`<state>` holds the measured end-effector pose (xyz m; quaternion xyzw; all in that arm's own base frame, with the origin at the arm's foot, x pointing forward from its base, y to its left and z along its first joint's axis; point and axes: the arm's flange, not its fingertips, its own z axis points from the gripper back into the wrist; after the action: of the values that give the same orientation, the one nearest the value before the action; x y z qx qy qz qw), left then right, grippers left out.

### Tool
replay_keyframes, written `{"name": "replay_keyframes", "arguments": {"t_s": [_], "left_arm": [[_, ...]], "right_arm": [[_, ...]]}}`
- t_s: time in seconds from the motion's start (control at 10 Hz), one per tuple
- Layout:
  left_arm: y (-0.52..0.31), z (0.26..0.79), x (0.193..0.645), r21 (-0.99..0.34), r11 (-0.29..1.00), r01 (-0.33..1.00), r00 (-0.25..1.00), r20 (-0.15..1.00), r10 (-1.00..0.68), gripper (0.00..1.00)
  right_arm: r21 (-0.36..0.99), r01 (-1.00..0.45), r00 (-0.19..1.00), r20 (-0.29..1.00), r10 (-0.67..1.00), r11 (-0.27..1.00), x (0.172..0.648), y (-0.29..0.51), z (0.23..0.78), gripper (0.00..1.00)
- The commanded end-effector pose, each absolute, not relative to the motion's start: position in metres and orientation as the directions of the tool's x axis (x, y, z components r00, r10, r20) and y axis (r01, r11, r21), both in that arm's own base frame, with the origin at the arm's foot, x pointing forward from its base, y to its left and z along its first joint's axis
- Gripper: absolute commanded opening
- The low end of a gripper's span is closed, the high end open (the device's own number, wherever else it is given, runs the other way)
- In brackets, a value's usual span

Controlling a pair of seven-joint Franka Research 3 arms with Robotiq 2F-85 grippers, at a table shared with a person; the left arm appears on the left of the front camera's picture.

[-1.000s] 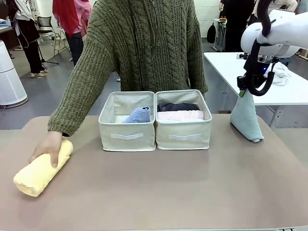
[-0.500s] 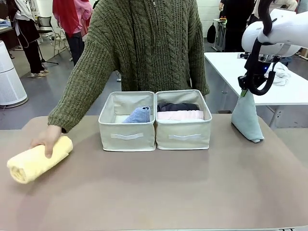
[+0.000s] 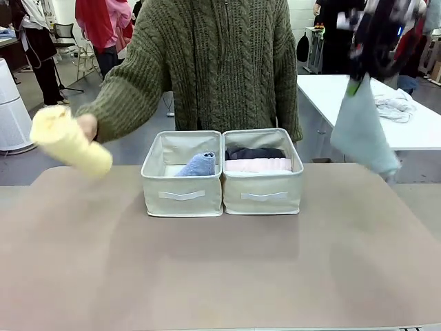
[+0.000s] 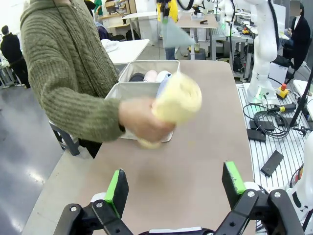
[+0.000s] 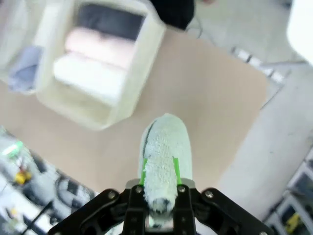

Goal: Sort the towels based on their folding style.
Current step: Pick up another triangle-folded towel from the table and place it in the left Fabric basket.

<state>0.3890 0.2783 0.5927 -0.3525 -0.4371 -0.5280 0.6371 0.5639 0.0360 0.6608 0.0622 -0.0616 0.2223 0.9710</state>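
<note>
My right gripper is shut on the tip of the pale blue-grey cone towel, which hangs in the air over the table's far right edge. A person's hand holds the yellow roll up in the air at the left. The left bin holds the periwinkle blue cone. In the right bin lie the dark grey roll, the pink roll and a white roll. My left gripper stands open, high over the table, facing the yellow roll.
The two beige bins stand side by side at the table's far middle, right in front of the person in a green knit sweater. A white table with a crumpled white cloth stands behind on the right.
My right gripper has lifted the pale blue-grey cone off the table. The person has raised the yellow roll from the table's left side into the air.
</note>
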Motion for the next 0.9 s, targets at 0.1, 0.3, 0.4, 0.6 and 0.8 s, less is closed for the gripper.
{"name": "replay_keyframes", "arguments": {"t_s": [0.1,0.3,0.4,0.6,0.8], "left_arm": [[0.278,0.593,0.386,0.013,0.196,0.981,0.061,0.929,-0.365,1.00],[0.278,0.593,0.386,0.013,0.196,0.981,0.061,0.929,-0.365,1.00],[0.278,0.593,0.386,0.013,0.196,0.981,0.061,0.929,-0.365,1.00],[0.278,0.593,0.386,0.013,0.196,0.981,0.061,0.929,-0.365,1.00],[0.278,0.593,0.386,0.013,0.196,0.981,0.061,0.929,-0.365,1.00]], "right_arm": [[0.120,-0.607,0.785,0.240,0.571,0.785,0.503,0.095,0.735,0.00],[0.096,-0.631,0.767,0.223,0.601,0.770,0.499,0.120,0.725,0.00],[0.148,-0.632,0.769,0.240,0.592,0.761,0.504,0.126,0.714,0.00],[0.184,-0.626,0.776,0.243,0.582,0.758,0.508,0.110,0.699,0.00],[0.072,-0.461,0.873,0.213,0.438,0.884,0.452,0.002,0.718,0.00]]}}
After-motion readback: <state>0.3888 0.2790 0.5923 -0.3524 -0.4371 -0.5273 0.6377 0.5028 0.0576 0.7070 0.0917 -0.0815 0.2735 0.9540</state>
